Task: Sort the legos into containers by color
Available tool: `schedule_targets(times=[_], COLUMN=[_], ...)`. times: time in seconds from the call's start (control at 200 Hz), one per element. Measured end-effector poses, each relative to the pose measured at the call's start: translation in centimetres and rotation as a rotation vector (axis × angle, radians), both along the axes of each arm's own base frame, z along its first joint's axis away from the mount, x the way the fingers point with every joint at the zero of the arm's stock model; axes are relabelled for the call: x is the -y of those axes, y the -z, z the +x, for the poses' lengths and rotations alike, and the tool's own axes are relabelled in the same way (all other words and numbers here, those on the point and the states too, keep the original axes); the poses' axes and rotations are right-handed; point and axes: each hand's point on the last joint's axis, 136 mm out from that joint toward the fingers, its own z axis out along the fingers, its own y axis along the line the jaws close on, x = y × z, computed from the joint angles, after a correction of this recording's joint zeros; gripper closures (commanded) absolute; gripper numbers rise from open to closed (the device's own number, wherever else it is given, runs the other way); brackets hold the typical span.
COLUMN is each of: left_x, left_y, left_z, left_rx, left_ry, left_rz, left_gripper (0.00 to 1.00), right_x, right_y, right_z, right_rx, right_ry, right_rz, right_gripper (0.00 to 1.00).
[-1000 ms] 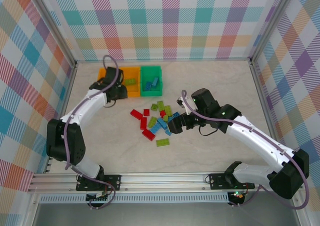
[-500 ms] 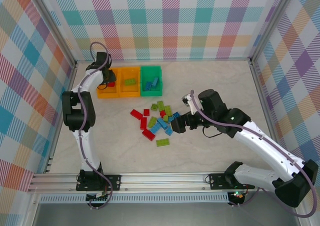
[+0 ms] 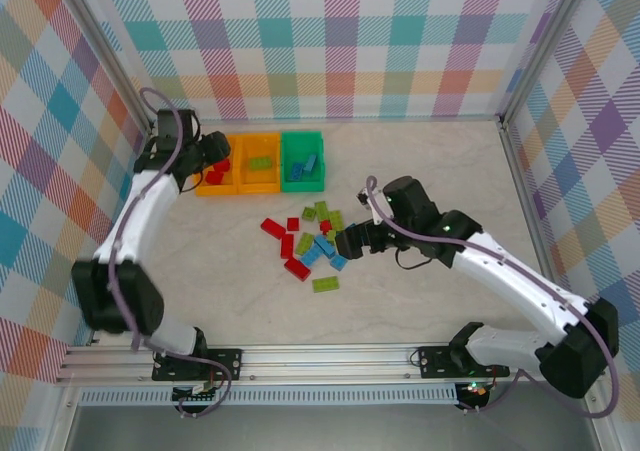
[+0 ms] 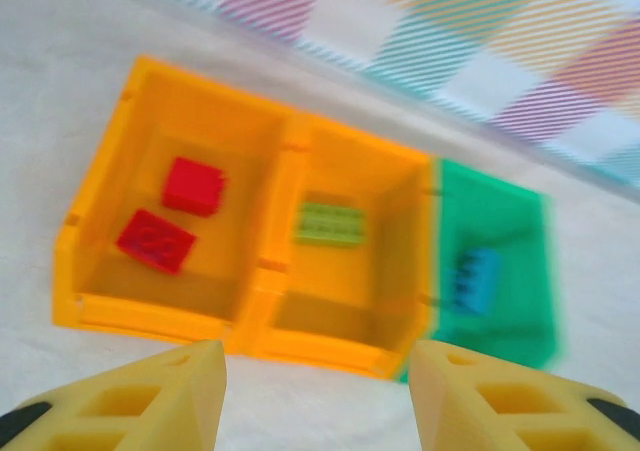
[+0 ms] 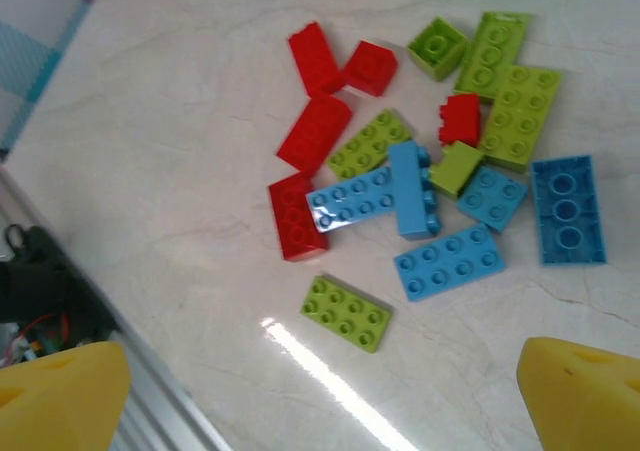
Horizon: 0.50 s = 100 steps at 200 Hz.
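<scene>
Legos (image 5: 415,191) partly overlap; the green bin (image 4: 505,336) and its blue brick (image 4: 476,279) blur.

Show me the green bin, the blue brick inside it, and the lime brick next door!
green bin (image 4: 520,233), left wrist view, bare inner floor
blue brick (image 4: 477,279), left wrist view, studded top
lime brick (image 4: 330,224), left wrist view, studded top

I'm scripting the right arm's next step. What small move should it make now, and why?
Probably lower the right gripper onto the lone lime brick: its jaws stand open and empty, and that brick lies flat, apart from the others, so it looks easiest to grasp.
</scene>
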Motion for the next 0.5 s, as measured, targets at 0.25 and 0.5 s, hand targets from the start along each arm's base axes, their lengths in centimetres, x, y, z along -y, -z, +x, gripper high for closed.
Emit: schedule_targets(times=[0.25,0.5], left_x=[11.8,12.7], left_y=[-11.0,-6.3], left_z=[-14.6,-22.8], left_rx=[0.341,0.324], left_ry=[0.526,0.849], left_rz=[0.08,0.212], left_gripper=[0.48,0.42], right_x=[-0.7,-0.3], right_y=[5.1,10.0], right_z=[4.6,8.3], right_rx=[-0.036,-0.069], right_ry=[0.096,0.121], right_rz=[-0.176,-0.294], right_gripper=[0.0,0.18])
